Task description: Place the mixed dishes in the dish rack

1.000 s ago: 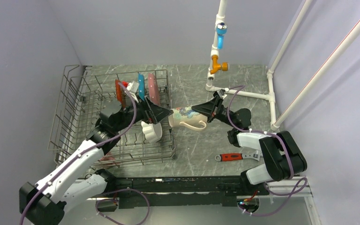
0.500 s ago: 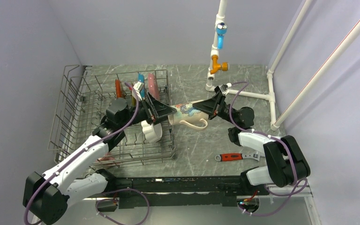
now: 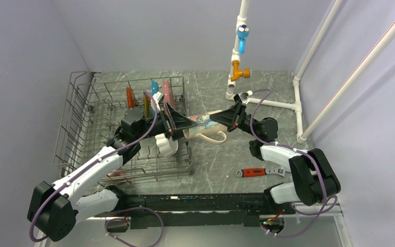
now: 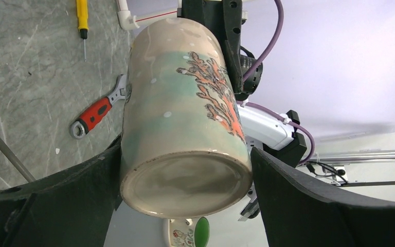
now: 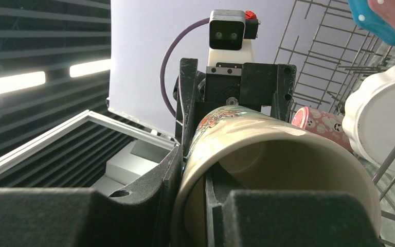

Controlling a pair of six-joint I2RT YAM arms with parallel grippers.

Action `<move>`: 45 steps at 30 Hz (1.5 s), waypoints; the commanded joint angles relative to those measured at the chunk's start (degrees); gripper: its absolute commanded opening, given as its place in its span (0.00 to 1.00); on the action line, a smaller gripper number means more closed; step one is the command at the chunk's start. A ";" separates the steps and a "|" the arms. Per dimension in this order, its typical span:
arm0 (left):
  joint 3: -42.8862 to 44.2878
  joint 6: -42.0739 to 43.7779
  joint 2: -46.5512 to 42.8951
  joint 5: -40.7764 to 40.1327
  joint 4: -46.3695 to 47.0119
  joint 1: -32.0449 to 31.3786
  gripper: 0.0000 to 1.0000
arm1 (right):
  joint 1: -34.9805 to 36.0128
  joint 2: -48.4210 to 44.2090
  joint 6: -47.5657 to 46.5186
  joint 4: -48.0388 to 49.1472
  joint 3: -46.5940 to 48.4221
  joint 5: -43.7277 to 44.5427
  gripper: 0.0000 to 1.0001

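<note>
The cream cup with a coral pattern hangs sideways in the air just right of the dish rack. My right gripper is shut on its rim, with one finger inside the cup and one outside. My left gripper is open, its fingers straddling the cup's base, with a thin gap at the right finger. In the rack stand a red-brown plate, a blue plate and a pink plate. A white scalloped bowl and a pink mug are there too.
A red-handled wrench lies on the marble table near the right arm's base. A yellow screwdriver lies farther back. A white pipe frame with blue and orange fittings stands at the back right, close behind the right gripper.
My left gripper has moved right, up to the cup, and its fingers now flank the cup's base. The right gripper lifted the cup slightly and kept its grip.
</note>
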 commanded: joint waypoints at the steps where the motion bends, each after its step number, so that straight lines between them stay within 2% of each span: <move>1: 2.55 -0.97 -0.77 2.09 3.35 -1.08 0.96 | 0.95 -0.46 -1.37 16.23 3.10 3.43 0.00; 3: 2.63 -0.70 -1.07 1.47 2.63 -1.17 0.99 | 1.68 -0.40 -2.42 14.93 3.04 3.49 0.00; 9: 3.15 0.09 -1.43 0.49 0.26 -1.36 0.98 | 2.80 -1.40 -6.22 10.81 3.12 3.88 0.00; 11: 2.92 0.20 -1.54 0.48 0.76 -1.49 0.93 | 2.93 -1.96 -7.62 8.78 3.19 3.95 0.00; 14: 2.40 0.32 -1.90 0.24 1.92 -1.59 0.80 | 3.41 -3.18 -10.09 4.74 3.43 3.96 0.00; 17: 1.68 0.06 -2.28 0.37 4.12 -1.52 0.61 | 4.14 -4.45 -12.95 -0.33 3.68 3.96 0.00; 18: 1.45 -0.20 -2.45 0.41 5.03 -1.51 0.50 | 4.15 -4.89 -13.81 -2.26 3.87 3.92 0.00; 19: 1.20 -0.45 -2.58 0.57 5.81 -1.55 0.34 | 4.26 -5.49 -14.76 -4.12 4.01 3.87 0.00; 21: 1.17 -0.71 -2.98 0.64 5.93 -1.50 0.09 | 4.29 -6.32 -16.65 -7.28 4.26 3.70 0.00; 22: 1.24 -0.78 -3.21 0.48 5.35 -1.54 0.01 | 4.28 -6.66 -17.26 -8.43 4.20 3.76 0.00; 23: 1.22 -0.87 -3.53 0.22 5.01 -1.48 0.00 | 4.23 -6.96 -17.59 -8.97 4.24 3.89 0.02; 27: 1.61 -1.24 -5.33 -1.79 0.60 -1.53 0.00 | 4.35 -6.83 -18.19 -9.84 4.13 3.85 0.23; 34: 4.30 0.15 -10.18 -8.84 -13.17 -0.71 0.00 | 4.27 -3.23 -15.48 -4.68 3.26 3.15 0.68; 36: 5.03 0.24 -11.38 -9.71 -15.98 -0.13 0.00 | 4.36 -2.54 -15.30 -4.91 2.98 3.16 0.83; 38: 5.48 0.05 -12.41 -10.61 -18.62 0.51 0.00 | 4.46 -2.30 -15.97 -6.85 3.10 2.90 0.94; 40: 5.45 -0.30 -13.58 -11.33 -19.42 1.13 0.00 | 4.58 -2.56 -17.89 -10.79 3.60 2.38 0.99; 43: 6.03 -0.44 -14.85 -12.05 -20.63 2.26 0.00 | 4.86 -3.67 -22.49 -18.92 4.51 2.08 1.00; 45: 8.02 0.95 -15.42 -12.88 -25.44 2.96 0.00 | 4.74 -4.29 -25.31 -23.63 4.96 2.07 1.00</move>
